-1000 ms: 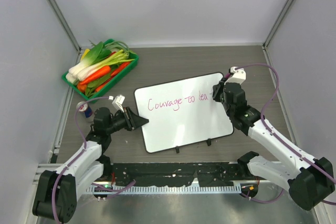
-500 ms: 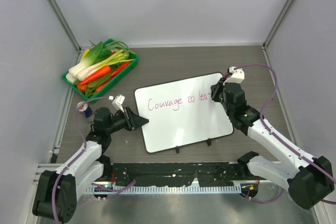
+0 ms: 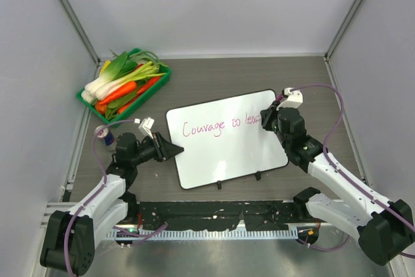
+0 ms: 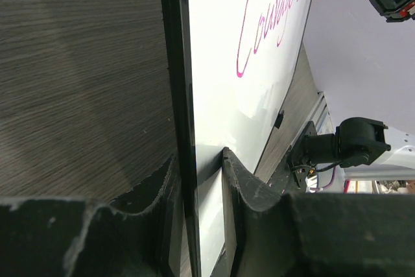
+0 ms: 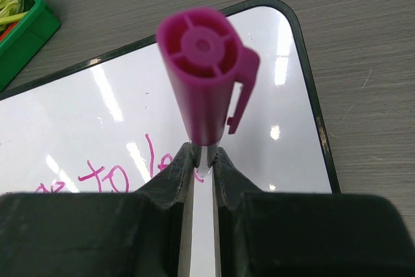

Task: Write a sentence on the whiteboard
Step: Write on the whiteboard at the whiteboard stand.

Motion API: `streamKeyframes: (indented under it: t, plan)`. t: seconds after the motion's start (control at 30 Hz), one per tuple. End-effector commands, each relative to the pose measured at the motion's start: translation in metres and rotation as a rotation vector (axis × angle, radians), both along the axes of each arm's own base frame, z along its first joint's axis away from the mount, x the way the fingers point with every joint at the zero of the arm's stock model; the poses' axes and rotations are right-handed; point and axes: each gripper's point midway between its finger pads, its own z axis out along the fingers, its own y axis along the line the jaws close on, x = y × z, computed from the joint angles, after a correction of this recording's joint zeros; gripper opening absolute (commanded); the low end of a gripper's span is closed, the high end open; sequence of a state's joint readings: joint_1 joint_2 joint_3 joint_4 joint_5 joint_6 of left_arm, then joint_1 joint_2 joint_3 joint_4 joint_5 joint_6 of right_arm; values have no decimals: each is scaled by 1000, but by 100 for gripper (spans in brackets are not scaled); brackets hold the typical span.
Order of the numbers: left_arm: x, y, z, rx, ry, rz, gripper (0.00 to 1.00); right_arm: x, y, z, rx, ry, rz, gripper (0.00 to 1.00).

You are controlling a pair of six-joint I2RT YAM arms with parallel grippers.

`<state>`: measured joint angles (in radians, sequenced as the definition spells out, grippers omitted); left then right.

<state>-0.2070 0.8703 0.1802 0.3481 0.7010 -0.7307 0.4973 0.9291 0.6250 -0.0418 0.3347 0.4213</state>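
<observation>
Grey tabletop (image 3: 214, 79) bears the whiteboard (image 3: 227, 157), edge pinched by the left gripper (image 3: 176, 150). The right gripper (image 3: 265, 120), clamping the marker (image 5: 206, 76), has edged downward, extending the sentence (image 3: 217, 127), seemingly unfinished.

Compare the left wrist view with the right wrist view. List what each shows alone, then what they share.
Left wrist only: the left tool clamping the whiteboard by its black edge, and a clip on that board's edge. Right wrist only: the magenta cap end of the marker, gripped by the right tool, and a corner of the tray. Both: the whiteboard, its pink sentence, the table and the marker.
</observation>
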Motion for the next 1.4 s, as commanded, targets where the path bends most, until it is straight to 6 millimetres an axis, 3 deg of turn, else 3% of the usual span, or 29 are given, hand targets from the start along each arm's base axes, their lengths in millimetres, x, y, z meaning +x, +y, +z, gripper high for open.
streamKeyframes:
  t: [0.0,0.43,0.93,1.37]
  plan:
    - [7,2,4,24,-60,10,0,-3,-8,-8,-26,25,-30,2]
    - [7,2,4,24,-60,10,0,4,-15,12,-27,-18,-79,2]
    - [7,3,5,24,-61,12,0,19,-9,67,38,-137,-91,1]
    - [6,2,4,24,-60,9,0,40,-9,61,15,-130,-137,1]
